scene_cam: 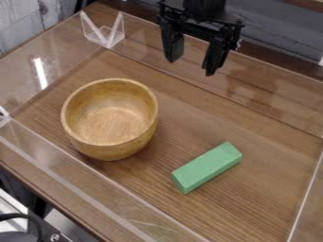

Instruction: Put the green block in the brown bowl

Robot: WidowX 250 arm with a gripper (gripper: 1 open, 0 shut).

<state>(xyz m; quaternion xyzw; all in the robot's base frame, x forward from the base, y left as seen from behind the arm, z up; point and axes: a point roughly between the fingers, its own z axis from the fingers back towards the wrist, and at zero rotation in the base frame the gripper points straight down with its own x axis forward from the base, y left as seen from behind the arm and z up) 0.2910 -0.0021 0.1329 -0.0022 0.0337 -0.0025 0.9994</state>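
The black robotic hand (199, 59) hangs over the far side of the wooden bench (164, 177), opened wide and holding nothing. The rectangular green block (207, 168) lies on the bench, just beside the round light-brown bowl (111, 118).

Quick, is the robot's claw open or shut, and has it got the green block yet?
Claw: open, holding nothing, up above the table, away from the green block.

On your desk (168, 95), near the upper-left edge in view, you have a small whitish, see-through object (105, 31) — its exact kind is unclear.
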